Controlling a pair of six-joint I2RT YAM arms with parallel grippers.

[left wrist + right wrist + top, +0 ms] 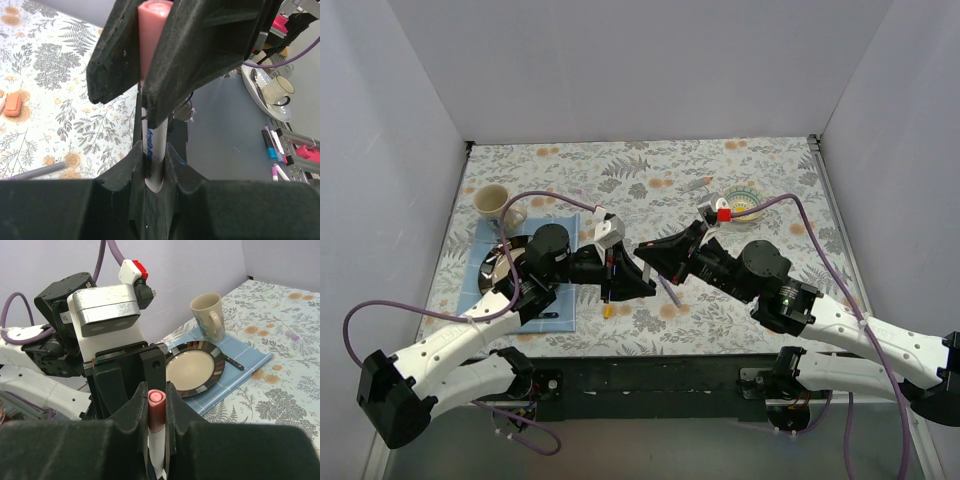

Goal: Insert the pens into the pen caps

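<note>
Your left hand [153, 161] is clamped tight on the white barrel of the white-pink pen [156, 142], holding it off the bench [650, 165] near the bench's middle. Your right hand [156, 390] meets it nose to nose, fingers pressed against either side of the pen's pink end. That grip looks deliberate: taking the barrel low leaves the pink end bare for the other hand, and lining both hands along the pen's axis should let any push run straight instead of bending it. Whether the pink piece is a cap being seated or just the pen's tail, I can't tell. An orange cap [11, 104] lies on the bench at 9 o'clock in the left wrist view, and the purple pen [668, 290] lies at 6 o'clock from the right hand, both untouched.
</note>
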